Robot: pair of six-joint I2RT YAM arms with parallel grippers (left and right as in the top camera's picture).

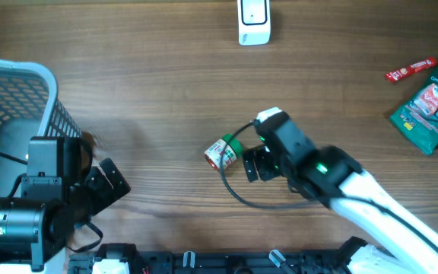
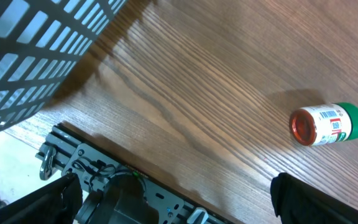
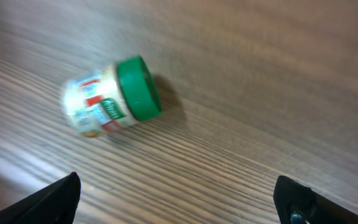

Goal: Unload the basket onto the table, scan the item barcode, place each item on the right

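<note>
The item is a small jar (image 1: 220, 153) with a green cap and a white and red label, lying on its side in the middle of the wooden table. In the left wrist view the jar (image 2: 325, 124) shows its red base and what looks like a barcode on the label. The white scanner (image 1: 254, 21) stands at the far edge. My right gripper (image 1: 249, 149) hovers open just right of the jar's cap. In its own view the jar (image 3: 110, 99) lies ahead of the open gripper (image 3: 180, 202), apart from both fingers. My left gripper (image 1: 103, 172) is open at the near left, holding nothing.
A grey mesh basket (image 1: 21, 91) fills the left side, close to my left arm. The basket's wall (image 2: 36, 56) also shows in the left wrist view. Green snack packets (image 1: 432, 103) and a red bar (image 1: 411, 69) lie at the far right. A black cable (image 1: 238, 190) loops near the jar.
</note>
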